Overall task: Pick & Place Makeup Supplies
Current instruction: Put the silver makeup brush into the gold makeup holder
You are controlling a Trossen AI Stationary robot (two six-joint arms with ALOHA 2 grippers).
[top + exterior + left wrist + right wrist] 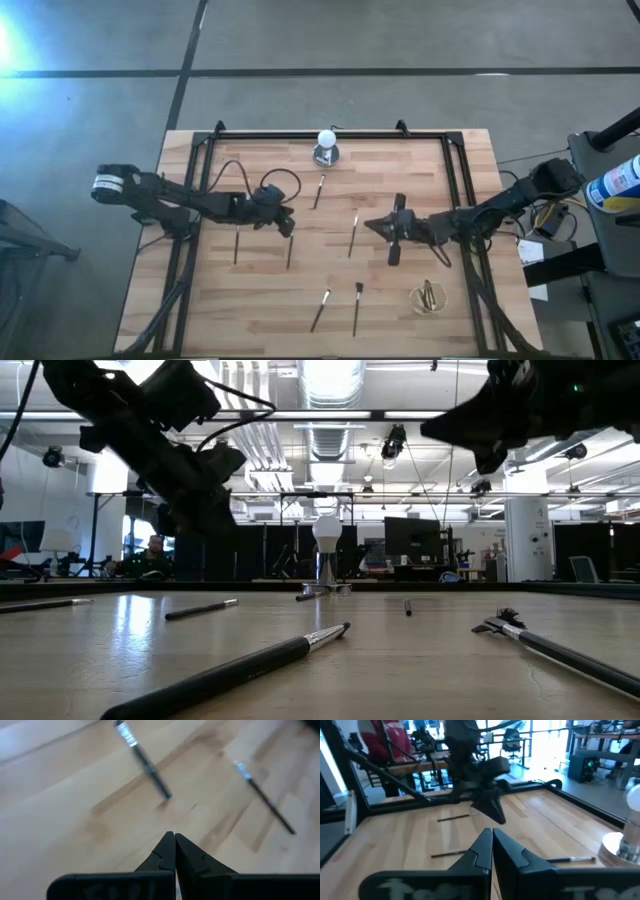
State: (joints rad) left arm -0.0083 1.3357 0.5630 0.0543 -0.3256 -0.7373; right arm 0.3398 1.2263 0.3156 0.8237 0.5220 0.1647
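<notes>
Thin, pencil-length makeup brushes (352,233) with dark slim handles, silvery ferrules and small dark bristle tips lie scattered flat across the pale wooden plank counter (400,305). Two of them (237,246) rest just below the left jaws (287,226), which are pressed shut on nothing, tips meeting above the wood; both brushes show blurred ahead of those tips in the left wrist view (145,762). The right jaws (378,227) are likewise closed and empty, hovering just right of a single brush in the counter's middle. Another brush (319,191) lies up and to the right of the left jaws, and a pair (321,309) lies below the gap between both jaws. A small tangle of dark items inside a pale ring (429,297), below the right jaws, is too small to make out. A white ball on a round grey base (326,146) stands at the far edge, inside a black metal frame (300,134). Beyond is grey floor and a bright, open workshop with desks and monitors.
</notes>
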